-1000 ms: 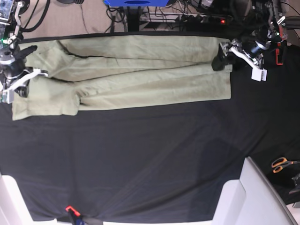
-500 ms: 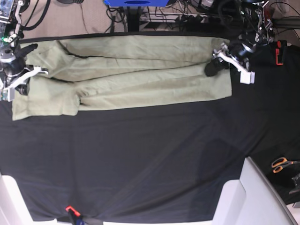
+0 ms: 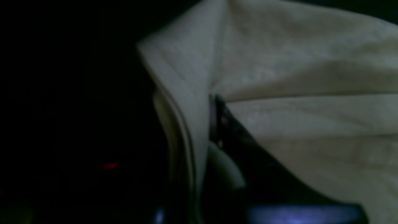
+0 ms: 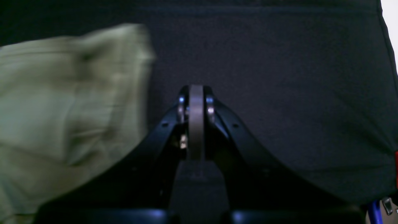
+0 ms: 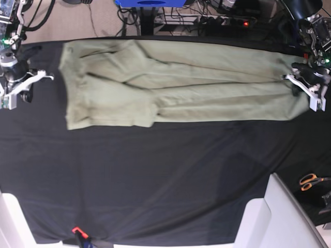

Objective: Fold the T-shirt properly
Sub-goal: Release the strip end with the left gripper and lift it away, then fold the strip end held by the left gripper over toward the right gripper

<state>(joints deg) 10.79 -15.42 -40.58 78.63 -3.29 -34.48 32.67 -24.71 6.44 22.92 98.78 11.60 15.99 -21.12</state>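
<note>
The pale green T-shirt (image 5: 181, 85) lies folded into a long band across the far part of the black cloth (image 5: 155, 175). My left gripper (image 5: 299, 85) is at the band's right end, shut on the edge of the T-shirt. Up close, the fabric (image 3: 279, 62) bunches around the left gripper (image 3: 211, 102) and one dark finger (image 3: 230, 130) shows under a fold. At the far left my right gripper (image 5: 21, 87) is shut and holds nothing, apart from the shirt's left end. The right wrist view has the shut right gripper (image 4: 196, 93) over bare cloth, with the T-shirt (image 4: 62, 109) to its left.
Orange-handled scissors (image 5: 310, 181) lie off the cloth at the right. A white panel (image 5: 274, 217) stands at the near right corner. A small red clip (image 5: 77, 230) sits on the near edge. Cables and a blue stand (image 5: 150, 3) are behind the table.
My left gripper closed on the shirt's right end and pulled it to the right. The whole shirt slid right and stretched, leaving my right gripper off its left end.
</note>
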